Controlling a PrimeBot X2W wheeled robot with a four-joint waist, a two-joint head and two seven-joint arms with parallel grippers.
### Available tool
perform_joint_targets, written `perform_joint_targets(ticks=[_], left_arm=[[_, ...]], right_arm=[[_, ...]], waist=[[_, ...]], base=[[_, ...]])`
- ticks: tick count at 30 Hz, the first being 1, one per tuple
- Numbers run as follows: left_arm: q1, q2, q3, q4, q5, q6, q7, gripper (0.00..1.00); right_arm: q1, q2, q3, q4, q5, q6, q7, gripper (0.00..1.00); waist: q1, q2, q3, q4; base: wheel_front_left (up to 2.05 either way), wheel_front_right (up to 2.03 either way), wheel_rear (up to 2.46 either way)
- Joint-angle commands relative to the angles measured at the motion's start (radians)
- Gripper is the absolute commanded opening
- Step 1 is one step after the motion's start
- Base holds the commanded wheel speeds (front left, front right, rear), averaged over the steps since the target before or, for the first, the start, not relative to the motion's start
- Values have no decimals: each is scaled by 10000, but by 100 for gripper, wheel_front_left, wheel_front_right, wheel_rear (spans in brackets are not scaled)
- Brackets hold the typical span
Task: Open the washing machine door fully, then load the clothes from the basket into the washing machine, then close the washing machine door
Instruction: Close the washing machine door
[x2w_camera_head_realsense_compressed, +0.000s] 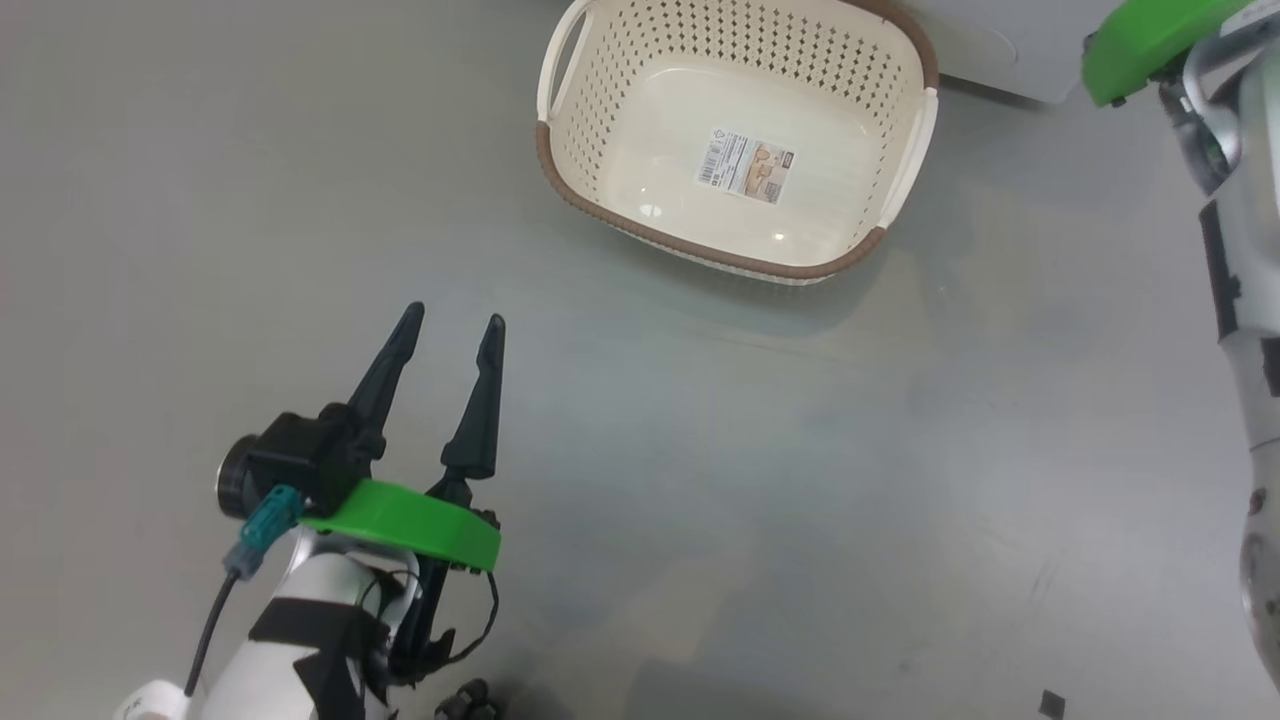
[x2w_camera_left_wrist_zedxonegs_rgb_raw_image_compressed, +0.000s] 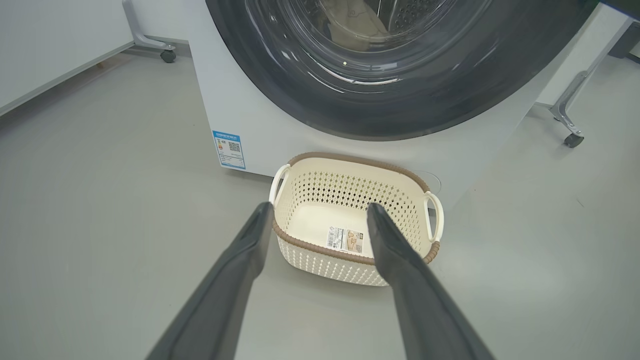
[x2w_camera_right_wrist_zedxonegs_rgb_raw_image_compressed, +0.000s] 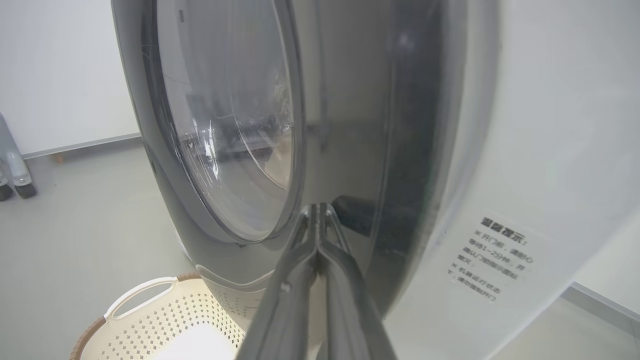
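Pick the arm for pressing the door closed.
Right. The right gripper, shut, has its tips at the washing machine door. The left gripper hangs open above the floor, back from the empty basket.

One basket (x2w_camera_head_realsense_compressed: 750, 50), one washing machine (x2w_camera_left_wrist_zedxonegs_rgb_raw_image_compressed: 260, 125) with one door (x2w_camera_left_wrist_zedxonegs_rgb_raw_image_compressed: 400, 112), one left hand (x2w_camera_head_realsense_compressed: 455, 320), one right hand (x2w_camera_right_wrist_zedxonegs_rgb_raw_image_compressed: 316, 207).

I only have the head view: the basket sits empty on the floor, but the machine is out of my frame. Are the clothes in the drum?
Observer: Yes. The left wrist view shows the clothes inside the drum, behind the door glass.
Operator: Where is my right gripper?
Observer: In the right wrist view, the right gripper is shut, with its tips at the door's black rim beside a dark recess.
Operator: Is the door closed?
Observer: It looks flush against the washing machine front; I can't make out a gap.
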Motion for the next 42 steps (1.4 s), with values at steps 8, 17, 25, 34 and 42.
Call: perform_joint_targets(ticks=[8, 17, 25, 34, 42], left_arm=[[-360, 77, 174, -307, -145, 6, -109, 100], [-390, -64, 57, -221, -158, 6, -109, 100], [-290, -83, 202, -207, -199, 6, -109, 100], [-186, -33, 263, -154, -152, 6, -109, 100], [165, 42, 687, -341, -450, 6, -109, 100]], right_arm=[[-1338, -166, -577, 208, -720, -36, -53, 0], [-1626, 96, -1886, 284, -1073, -36, -53, 0], [-1481, 299, -2094, 313, -1250, -36, -53, 0], [-931, 358, -1759, 340, -1031, -36, -53, 0], [811, 190, -1001, -388, -256, -36, -53, 0]], waist=[[-1, 0, 426, 296], [-1, 0, 405, 477], [-1, 0, 247, 428], [-1, 0, -285, 153], [-1, 0, -1290, -302]], base=[[0, 0, 0], [0, 0, 0], [0, 0, 0], [0, 0, 0], [0, 0, 0]])
